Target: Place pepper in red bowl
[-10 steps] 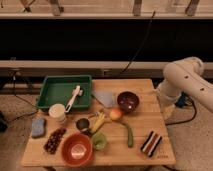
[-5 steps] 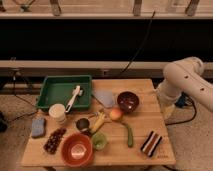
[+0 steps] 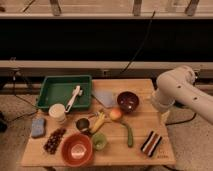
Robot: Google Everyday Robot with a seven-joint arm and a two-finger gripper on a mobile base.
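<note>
Red bowl (image 3: pixel 77 149) at near edge of surface (image 3: pixel 115 155); pepper (image 3: pixel 128 134) lies free to right of red bowl, just past green cup (image 3: pixel 99 141); gripper (image 3: pixel 161 104) well right of and behind red bowl, fingers apart, empty. Judgement: descend from above; span pepper's middle crosswise.

Arm (image 3: pixel 181 89) cut off by the right edge; tool in view, open. Dark cluster (image 3: pixel 54 141), near left: too blurred to identify.
</note>
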